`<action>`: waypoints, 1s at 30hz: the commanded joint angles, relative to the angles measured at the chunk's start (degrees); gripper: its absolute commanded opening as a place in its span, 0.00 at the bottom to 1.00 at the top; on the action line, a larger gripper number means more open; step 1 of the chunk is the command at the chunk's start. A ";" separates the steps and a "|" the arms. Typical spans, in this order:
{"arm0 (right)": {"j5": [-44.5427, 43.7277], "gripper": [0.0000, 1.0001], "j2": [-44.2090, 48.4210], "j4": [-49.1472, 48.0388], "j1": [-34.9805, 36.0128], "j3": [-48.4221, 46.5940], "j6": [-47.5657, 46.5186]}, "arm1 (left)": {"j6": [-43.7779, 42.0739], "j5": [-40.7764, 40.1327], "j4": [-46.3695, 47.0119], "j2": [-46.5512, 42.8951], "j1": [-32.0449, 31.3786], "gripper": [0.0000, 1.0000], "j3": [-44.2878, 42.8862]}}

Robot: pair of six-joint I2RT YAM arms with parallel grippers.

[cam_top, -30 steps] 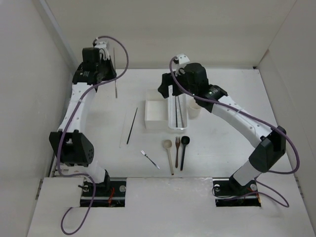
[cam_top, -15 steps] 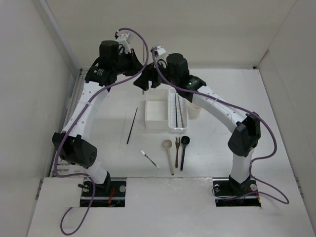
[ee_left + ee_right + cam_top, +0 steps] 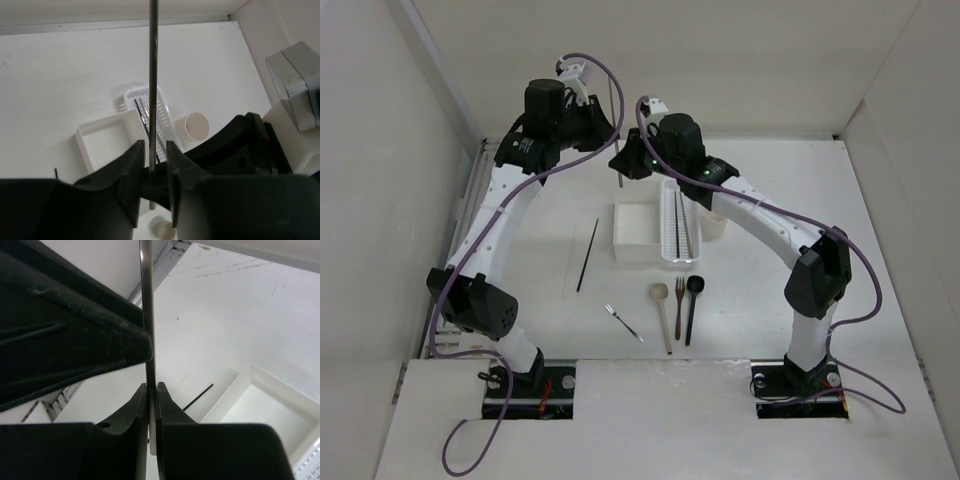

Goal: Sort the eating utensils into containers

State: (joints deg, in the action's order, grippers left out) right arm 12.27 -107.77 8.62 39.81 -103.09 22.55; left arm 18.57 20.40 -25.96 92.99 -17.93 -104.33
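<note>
A thin grey chopstick [image 3: 616, 130] stands upright in the air behind the containers. My right gripper [image 3: 624, 166] [image 3: 151, 387] is shut on its lower part. My left gripper [image 3: 603, 125] [image 3: 155, 147] straddles the same chopstick [image 3: 153, 75], jaws open with a gap on each side. On the table lie a black chopstick [image 3: 587, 255], a silver fork [image 3: 623, 323], a pale wooden spoon [image 3: 663, 315], a brown fork [image 3: 678, 305] and a black spoon [image 3: 692, 305]. The white square box [image 3: 635, 228], the perforated tray [image 3: 669, 240] holding chopsticks, and the beige cup [image 3: 713, 222] stand together.
White walls close in the table on the left, back and right. A metal rail [image 3: 478, 185] runs along the left edge. Both arms arch over the back middle of the table, above the box and tray.
The left arm carried the chopstick from the far left toward the middle, and the right gripper moved sideways to meet it. The right jaws shut on the chopstick; the left jaws opened.
</note>
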 commanded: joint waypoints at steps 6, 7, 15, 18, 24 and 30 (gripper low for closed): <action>-14.89 0.00 8.88 2.44 0.79 4.04 1.36 | -2.21 -1.77 -0.06 -0.79 -1.14 1.00 -0.78; -17.35 0.00 8.89 6.19 0.79 4.56 0.66 | -2.22 -2.38 -0.58 -0.79 0.17 1.00 -0.78; -29.40 0.00 10.12 22.48 -0.26 9.21 3.11 | -8.10 -15.71 -4.54 -3.95 5.36 1.00 5.97; -32.47 0.00 10.12 23.72 -0.78 11.67 5.57 | -8.11 -22.49 -3.49 -5.09 6.50 1.00 12.47; -28.71 0.00 9.42 19.15 -2.72 20.11 6.11 | -6.70 -21.99 0.20 -8.78 9.50 0.97 26.36; -26.17 0.00 6.34 22.23 -2.72 20.72 7.78 | -8.55 -25.49 2.75 -10.63 9.50 0.93 29.54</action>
State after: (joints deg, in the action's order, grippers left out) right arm -15.25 -101.06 30.72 36.84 -82.28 28.42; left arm 11.25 -2.46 -27.42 87.09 -8.27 -74.67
